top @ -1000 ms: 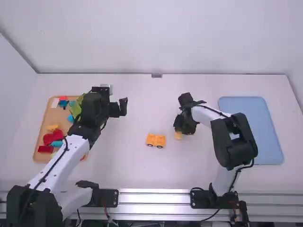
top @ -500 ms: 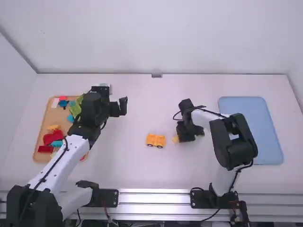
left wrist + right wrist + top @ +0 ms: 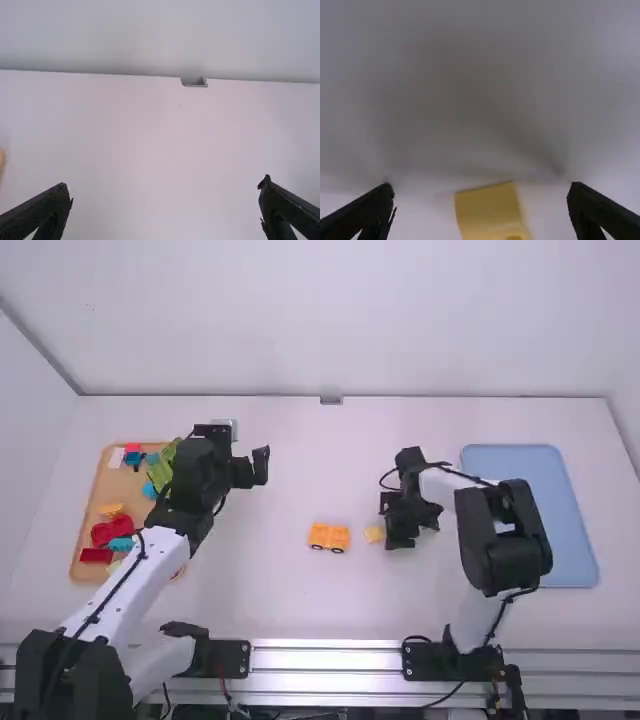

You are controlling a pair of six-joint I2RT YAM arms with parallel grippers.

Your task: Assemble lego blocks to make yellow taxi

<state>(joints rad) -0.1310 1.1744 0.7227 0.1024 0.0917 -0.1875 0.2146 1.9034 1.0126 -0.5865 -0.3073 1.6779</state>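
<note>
Positioning the loose yellow block for the taxi

The right hand (image 3: 481,186) is held wide, with nothing gripped. It is placed low over the worktop (image 3: 270,605), just beside the yellow block (image 3: 489,212), which is seen in the right wrist view between the lines of the two fingers but clear of both. Whether the worktop is touched by the fingertips cannot be told.

Beyond the block, near it yet apart, the orange-yellow wheeled body (image 3: 329,537) is set down, with wheels shown on the side nearer the arm bases. The step in hand is judged to be the placing or lining up of the block before it is joined to that body. For the next move, the block would need to be gripped squarely, lifted and seated on top; if it were pinched askew, the studs might be missed or the body pushed away.

Farther out, the left hand (image 3: 166,184) is also spread wide and empty, raised near the wooden tray (image 3: 113,486). In that tray red pieces (image 3: 112,531), green pieces (image 3: 160,472) and a small yellow piece (image 3: 111,509) are kept. At the opposite side, the blue tray (image 3: 525,490) is laid beyond the right arm.
</note>
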